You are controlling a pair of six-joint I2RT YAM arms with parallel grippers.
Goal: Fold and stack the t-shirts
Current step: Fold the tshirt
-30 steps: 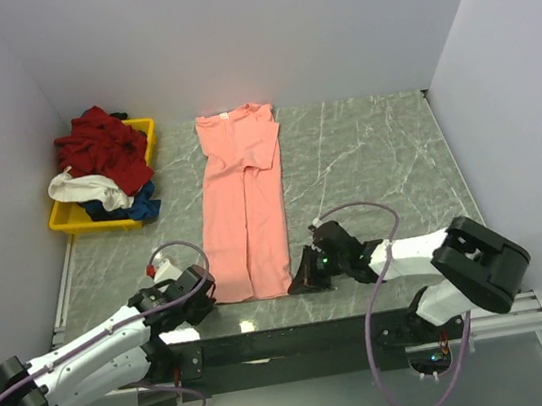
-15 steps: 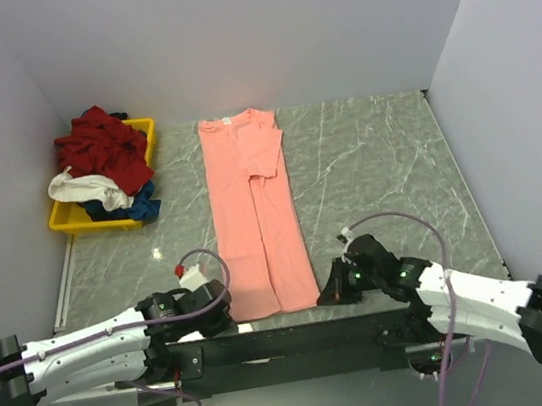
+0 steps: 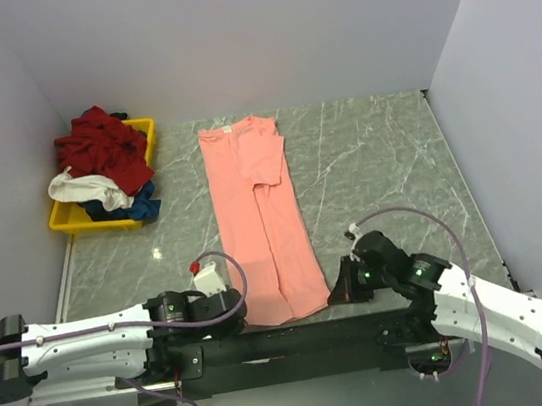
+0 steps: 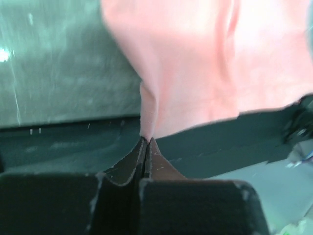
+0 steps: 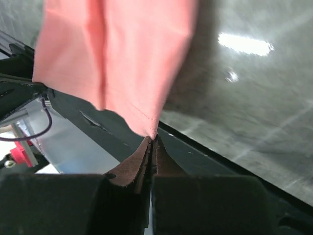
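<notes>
A salmon-pink t-shirt (image 3: 261,214), folded into a long narrow strip, lies down the middle of the table, neck at the far end, hem at the near edge. My left gripper (image 3: 239,317) is shut on the hem's left corner; in the left wrist view the cloth (image 4: 195,63) runs up from the closed fingertips (image 4: 146,142). My right gripper (image 3: 336,295) is shut on the hem's right corner; the cloth (image 5: 122,54) rises from its tips (image 5: 152,139). Dark red (image 3: 97,147), white (image 3: 82,189) and blue (image 3: 125,208) shirts lie heaped in the yellow tray.
The yellow tray (image 3: 146,140) stands at the far left by the left wall. The black base rail (image 3: 291,342) runs along the table's near edge under both grippers. White walls close in the back and both sides.
Both grippers have pulled the shirt's hem toward the near edge and to the right. The strip now slants, and the neck end has slid slightly nearer.
</notes>
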